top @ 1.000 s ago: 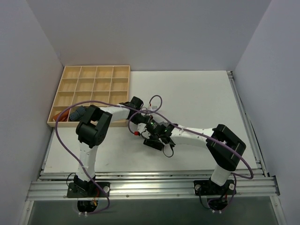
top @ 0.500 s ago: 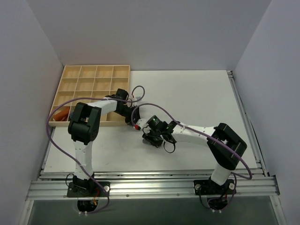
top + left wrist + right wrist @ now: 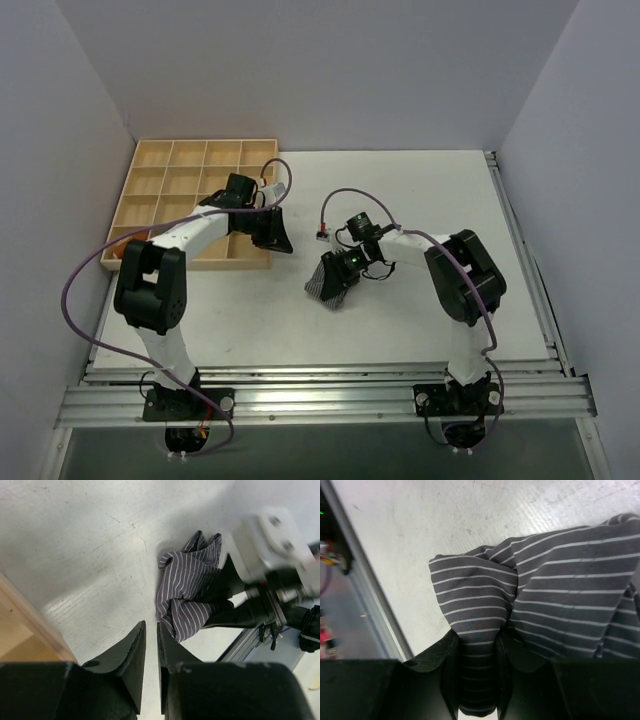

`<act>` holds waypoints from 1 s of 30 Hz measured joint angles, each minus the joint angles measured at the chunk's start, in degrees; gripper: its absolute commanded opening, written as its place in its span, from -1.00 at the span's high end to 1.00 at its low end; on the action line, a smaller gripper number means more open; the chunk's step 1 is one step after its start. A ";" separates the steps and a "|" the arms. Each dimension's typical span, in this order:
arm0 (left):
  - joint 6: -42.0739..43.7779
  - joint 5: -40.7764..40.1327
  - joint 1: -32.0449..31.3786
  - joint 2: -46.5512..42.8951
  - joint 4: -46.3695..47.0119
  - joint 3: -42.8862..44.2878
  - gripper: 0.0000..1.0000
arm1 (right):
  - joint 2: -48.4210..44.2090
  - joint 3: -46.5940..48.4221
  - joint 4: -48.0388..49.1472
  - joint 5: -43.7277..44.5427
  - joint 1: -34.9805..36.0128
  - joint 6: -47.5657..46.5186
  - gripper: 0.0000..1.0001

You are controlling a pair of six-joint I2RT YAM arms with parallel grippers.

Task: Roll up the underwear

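White desk (image 3: 420, 190) fills the middle, with plain grey walls on 3 sides. At the back left corner sits a wooden tray (image 3: 205, 143) cut into many small boxes. 2 white arms reach in from the near edge, and a purple cable (image 3: 95, 260) loops off the left one.

The right gripper (image 3: 345, 265) is out near the middle of the desk, pointing down and to the left. It is pinching the underwear (image 3: 330, 280). From the right wrist, the right gripper (image 3: 476, 645) has a bunched fold of the underwear (image 3: 555, 600) squeezed between its 2 black fingers (image 3: 449, 655). The cloth is dark grey with thin white stripes. It puffs out past the fingers in soft, crumpled folds, with the white desk beyond it. I cannot tell if the low end of the cloth rests on the desk.

The left gripper (image 3: 272, 232) is just beside the right edge of the tray, well apart from the underwear. From the left wrist, the left gripper (image 3: 151, 627) has its fingers almost together, with only a thin slit and nothing in it. Past its tips lies bare desk, then the underwear (image 3: 187, 587) in a wrinkled heap, held from the right side by the right arm (image 3: 265, 540). One corner of the tray shows at the lower left of that view.
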 measured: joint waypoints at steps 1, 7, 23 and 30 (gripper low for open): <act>0.00 -0.17 0.09 -1.07 0.92 -1.07 0.54 | 1.70 1.22 -0.87 -3.08 -1.01 0.46 0.67; 0.00 0.57 -0.48 -6.60 6.86 -9.62 0.53 | 8.81 4.57 -2.38 -15.76 -5.31 3.78 0.56; -2.14 4.52 -10.25 -4.44 18.34 -14.97 0.44 | 11.43 -0.28 9.44 -25.70 -7.17 13.38 0.39; 0.68 3.50 -10.23 -3.87 14.82 -14.05 0.10 | 11.65 -1.62 12.35 -27.78 -7.61 13.99 0.36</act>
